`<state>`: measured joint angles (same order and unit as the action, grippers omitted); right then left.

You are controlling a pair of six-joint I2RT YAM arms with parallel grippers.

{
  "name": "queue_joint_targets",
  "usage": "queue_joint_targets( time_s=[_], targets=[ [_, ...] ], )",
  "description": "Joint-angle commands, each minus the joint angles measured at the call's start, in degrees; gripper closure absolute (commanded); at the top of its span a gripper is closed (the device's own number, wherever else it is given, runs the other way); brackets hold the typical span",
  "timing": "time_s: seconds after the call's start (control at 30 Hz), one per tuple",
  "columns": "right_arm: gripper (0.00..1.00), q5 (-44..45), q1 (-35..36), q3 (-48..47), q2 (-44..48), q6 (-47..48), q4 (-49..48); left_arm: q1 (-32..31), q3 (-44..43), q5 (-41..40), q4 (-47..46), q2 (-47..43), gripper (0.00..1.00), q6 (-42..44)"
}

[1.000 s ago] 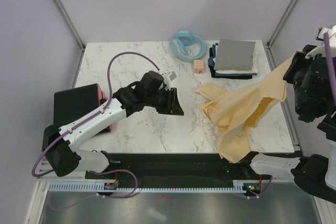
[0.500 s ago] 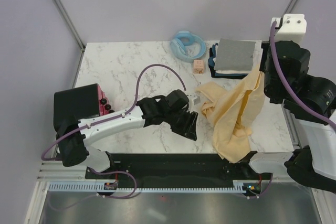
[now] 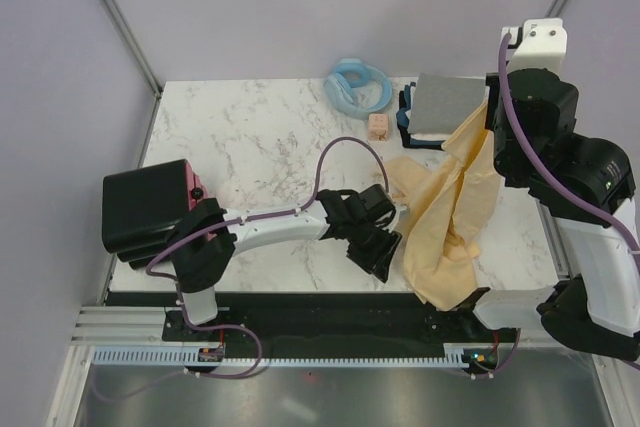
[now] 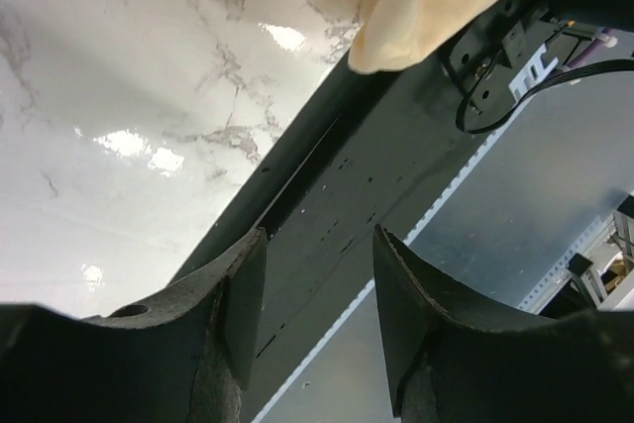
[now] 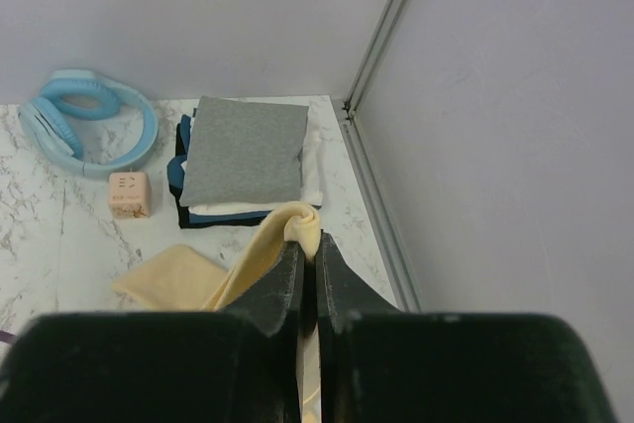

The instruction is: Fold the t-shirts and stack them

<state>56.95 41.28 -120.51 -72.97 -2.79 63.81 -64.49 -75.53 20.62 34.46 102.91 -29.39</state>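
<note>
Where the right arm rises at the right side of the overhead frame, the right gripper (image 5: 309,250) is pinched tight on a fold of the pale yellow t-shirt (image 3: 450,217), holding that end up above the marble table (image 3: 250,137). The cloth runs from the upper right down to the lower middle-right, where its bottom end lies on the table and reaches the black strip (image 3: 330,312) along the near edge.

The left gripper (image 3: 383,252) sits at the lower centre, just left of that bottom end. In its own wrist view the jaws stand apart with nothing between them. The shirt's edge shows at the top of that frame, clear of the fingers (image 4: 238,304).

At the upper right lies the folded stack (image 3: 445,112), with a grey t-shirt (image 5: 243,151) on top, then a white t-shirt (image 5: 311,170) and a dark navy t-shirt (image 5: 184,170). The hanging yellow cloth seems to pass just in front of the stack's right corner, though contact is hard to judge.

A light blue ring (image 3: 357,85) rests at the upper centre. A small peach cube (image 3: 378,126) stands between it and the stack, and a black box (image 3: 145,209) sits at the left edge.
</note>
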Motion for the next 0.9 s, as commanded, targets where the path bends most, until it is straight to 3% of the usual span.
queue_joint_targets(
  time_s=[0.0, 0.43, 0.87],
  targets=[
    [1.00, -1.4, -0.5, 0.9, 1.8, -0.3, -1.3, -0.3, -6.4, 2.7, -0.7, 1.6, 0.45, 5.0],
    [1.00, -4.2, -1.9, 3.0, 1.8, -1.7, -1.1, -0.2, -10.1, 4.4, -4.3, 8.8, 0.45, 6.7],
    [1.00, -1.2, -3.4, 5.4, 2.5, 0.3, -0.3, -0.6, -8.6, 3.1, -10.5, 11.3, 0.46, 2.6]
  ],
)
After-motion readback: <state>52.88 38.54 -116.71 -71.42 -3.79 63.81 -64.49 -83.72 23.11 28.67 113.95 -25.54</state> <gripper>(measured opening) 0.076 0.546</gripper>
